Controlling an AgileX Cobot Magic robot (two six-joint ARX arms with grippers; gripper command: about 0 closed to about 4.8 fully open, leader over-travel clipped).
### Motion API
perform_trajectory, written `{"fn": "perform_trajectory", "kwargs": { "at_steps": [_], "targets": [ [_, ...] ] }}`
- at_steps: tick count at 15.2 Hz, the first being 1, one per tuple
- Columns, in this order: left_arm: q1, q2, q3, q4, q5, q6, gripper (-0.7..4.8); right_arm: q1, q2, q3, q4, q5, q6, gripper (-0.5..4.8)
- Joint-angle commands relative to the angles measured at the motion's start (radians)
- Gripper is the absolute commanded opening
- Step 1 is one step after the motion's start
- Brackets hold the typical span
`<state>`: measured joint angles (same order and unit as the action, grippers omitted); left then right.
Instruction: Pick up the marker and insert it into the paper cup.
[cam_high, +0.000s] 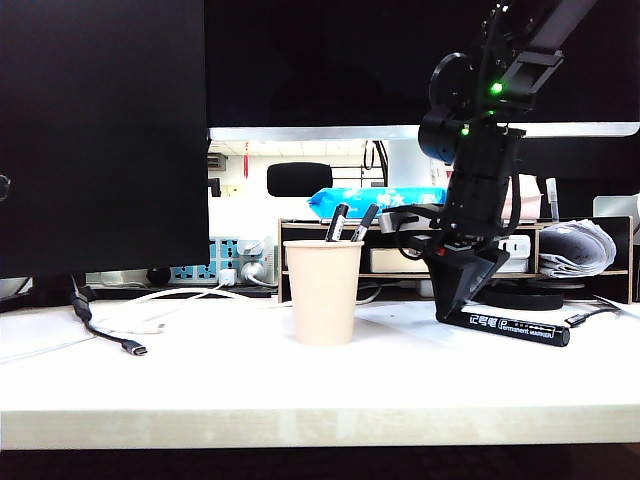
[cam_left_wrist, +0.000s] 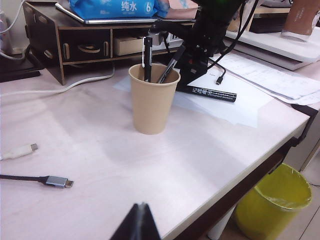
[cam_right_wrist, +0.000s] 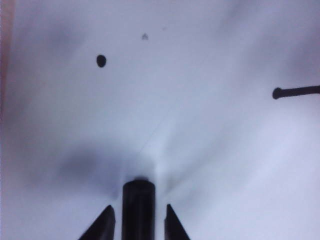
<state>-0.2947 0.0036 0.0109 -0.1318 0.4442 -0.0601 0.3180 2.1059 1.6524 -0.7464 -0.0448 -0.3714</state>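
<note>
So you're basically at the grab stage, nothing's been lifted yet. The marker (cam_high: 515, 327) is lying flat on the counter (cam_high: 200, 380), on the white paper sheets (cam_left_wrist: 235, 107) to the right of the paper cup (cam_high: 322, 291) in the exterior view, near it but apart.

Your right claw (cam_high: 452, 312) is down at the counter right over the marker's left end. In the right wrist view you can see the barrel end (cam_right_wrist: 138, 207) sitting between the two fingers (cam_right_wrist: 102, 225), with a sliver of gap on each side, so the jaws are spread and straddling it, not squeezing yet. I'd call it released, lined up for the pinch.

The left claw (cam_left_wrist: 137, 225) is parked above the counter, at the near edge of the left wrist view, well away from everything. Only a dark tip shows there, and it's clenched on nothing.

The cup stands upright and already has two thinner pens (cam_left_wrist: 159, 62) leaning in it, so watch for them when you drop the marker in.

What's left: clamp down on the marker, lift it, tip it roughly upright, carry it over the cup rim and let it go inside. That's pretty much the whole task still ahead.
</note>
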Motion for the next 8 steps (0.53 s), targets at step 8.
{"fn": "perform_trajectory", "kwargs": {
  "at_steps": [8],
  "targets": [
    [-0.001,0.000,0.000,-0.014,0.004,0.000,-0.05,0.002,0.023,0.003,-0.016,0.003,0.005,0.91]
  ]
}}
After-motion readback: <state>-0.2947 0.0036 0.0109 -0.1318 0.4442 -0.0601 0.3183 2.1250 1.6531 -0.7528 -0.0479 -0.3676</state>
